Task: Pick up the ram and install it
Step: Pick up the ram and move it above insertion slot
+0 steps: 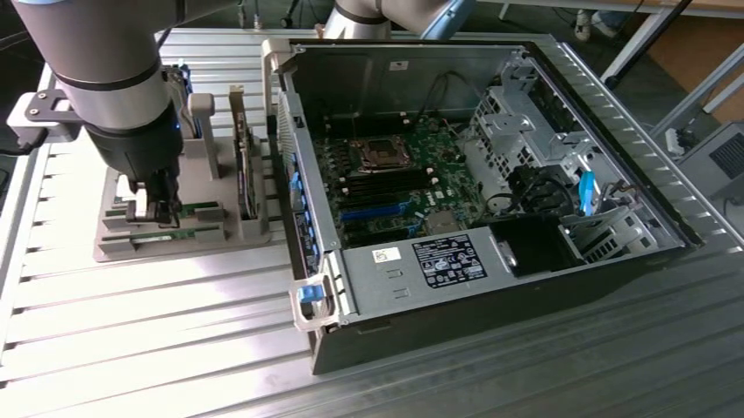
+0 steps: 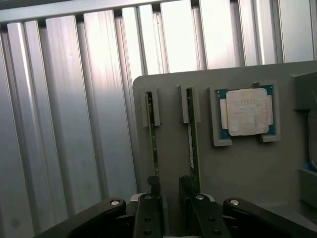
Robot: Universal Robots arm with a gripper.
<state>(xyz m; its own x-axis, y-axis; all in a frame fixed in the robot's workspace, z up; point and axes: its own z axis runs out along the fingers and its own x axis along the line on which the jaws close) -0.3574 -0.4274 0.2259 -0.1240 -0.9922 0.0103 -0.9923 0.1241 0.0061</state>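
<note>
- We take the ram (image 2: 194, 148) to be one of two green sticks standing on their long edges in narrow slots of a grey holder (image 2: 237, 168). Its white label shows along one face.
- The second stick (image 2: 153, 144) stands parallel to it in the neighbouring slot, with a strip of bare holder between them. Both are still seated.
- The jaws hang over one end of this pair, open with a narrow gap that holds nothing. Each black finger (image 2: 148, 208) seems to line up with one of the sticks. We cannot tell which stick they are set for, or whether they touch either.
- A square silver processor (image 2: 246, 111) lies flat in its own pocket of the holder. It is beside the ram, on the side away from the second stick.
- In the exterior view the arm (image 1: 111, 78) comes straight down onto the holder. A dark expansion card (image 1: 246, 165) stands upright at about two o'clock from the jaws.
- The holder rests on a ribbed metal counter (image 1: 152, 331), at nine o'clock from an open computer case (image 1: 384, 65).
- The case lies on its side with the motherboard (image 1: 402, 187) exposed.
- On the board we see an open processor socket (image 1: 378, 155). At six o'clock from it is a row of black and blue memory slots (image 1: 372, 198). We see no stick standing in them.
- A silver box with a black label (image 1: 454, 261) fills the case at six o'clock from the board.
</note>
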